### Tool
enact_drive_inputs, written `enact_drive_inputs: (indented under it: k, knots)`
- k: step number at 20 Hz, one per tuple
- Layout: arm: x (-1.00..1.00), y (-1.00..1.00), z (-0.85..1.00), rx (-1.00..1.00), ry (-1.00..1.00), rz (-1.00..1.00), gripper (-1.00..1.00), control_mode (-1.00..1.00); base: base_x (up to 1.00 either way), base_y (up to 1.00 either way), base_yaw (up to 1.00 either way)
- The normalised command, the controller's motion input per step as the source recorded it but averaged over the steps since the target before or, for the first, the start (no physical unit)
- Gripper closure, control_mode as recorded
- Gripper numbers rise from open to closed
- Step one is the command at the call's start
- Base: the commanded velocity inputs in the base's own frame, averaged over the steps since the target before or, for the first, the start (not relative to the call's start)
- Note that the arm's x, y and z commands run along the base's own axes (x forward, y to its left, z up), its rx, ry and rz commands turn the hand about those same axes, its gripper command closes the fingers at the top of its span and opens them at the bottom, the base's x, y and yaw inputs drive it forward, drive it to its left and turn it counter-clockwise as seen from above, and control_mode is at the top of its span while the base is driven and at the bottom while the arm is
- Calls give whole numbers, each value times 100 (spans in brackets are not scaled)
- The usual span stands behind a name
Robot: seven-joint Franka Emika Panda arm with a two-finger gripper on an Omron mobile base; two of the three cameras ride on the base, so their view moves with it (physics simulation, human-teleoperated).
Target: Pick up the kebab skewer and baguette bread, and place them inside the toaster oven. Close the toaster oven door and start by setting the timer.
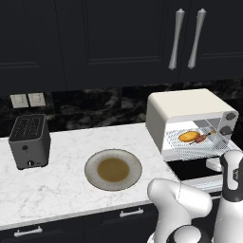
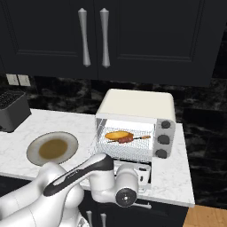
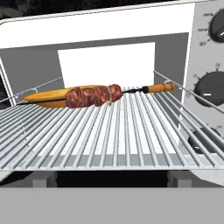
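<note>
The cream-white boxy toaster oven [image 1: 187, 111] stands on the white marbled desk [image 1: 66, 173] with its dark-glass door [image 1: 201, 172] folded down flat in front. On the silver wire rack [image 3: 105, 131] inside lie both foods: the stubby golden-orange baguette bread [image 3: 52, 96] at the back, and just in front of it, touching it, the kebab skewer [image 3: 103, 94] with reddish-brown meat chunks and its orange handle pointing toward the knob side. From the right base view the bread [image 2: 117, 134] and the skewer [image 2: 128, 139] sit side by side in the lit cavity, left of the three dark round knobs [image 2: 164, 139]. The white arm reaches low in front of the open door; its hand [image 2: 142, 174] is partly hidden there, jaws spread wide and holding nothing. To the oven's left rests a round grey plate with a brown centre [image 1: 113, 169], and farther left a dark grey slot toaster [image 1: 29, 140].
</note>
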Motion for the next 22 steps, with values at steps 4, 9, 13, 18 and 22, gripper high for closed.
enact_drive_inputs:
  k: [4,9,13,18,22]
  knots:
    - [-8,0,0,0,0,0,-100,-100,0,0,0]
    - [-6,0,0,0,0,0,-100,-100,0,0,0]
    - [0,0,6,0,0,0,-100,-100,0,0,0]
    - [0,0,5,0,0,0,-100,-100,0,0,0]
    - [0,0,0,0,0,0,-100,-100,0,0,0]
